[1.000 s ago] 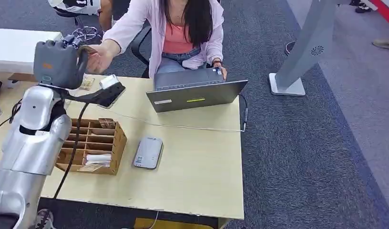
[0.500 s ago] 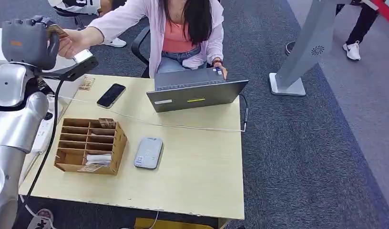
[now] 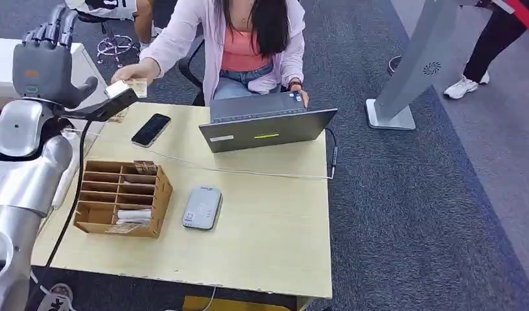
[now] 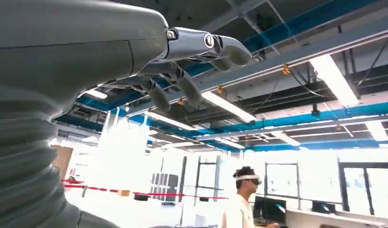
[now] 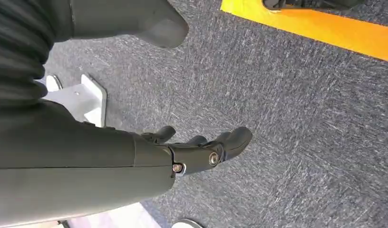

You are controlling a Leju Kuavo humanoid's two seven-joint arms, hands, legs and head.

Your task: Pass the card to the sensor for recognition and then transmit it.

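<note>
Holding: left hand (image 3: 45, 57) up, fingers spread, nothing in it
Card: card (image 3: 136, 87) in the person's hand (image 3: 133, 72), just beside that raised hand
Right hand: right hand (image 5: 192, 152) hangs over grey carpet (image 5: 296, 123), fingers open, nothing held
Surface: pale wooden table (image 3: 268, 220) below the left hand

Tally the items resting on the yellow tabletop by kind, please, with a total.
Laptop: 1
Phone: 1
Wooden compartment organizer: 1
Grey card sensor: 1
Total: 4

Bare tabletop (image 3: 268, 227) right of reader (image 3: 201, 207); laptop (image 3: 265, 126), organizer (image 3: 122, 197) as obstacles.
</note>
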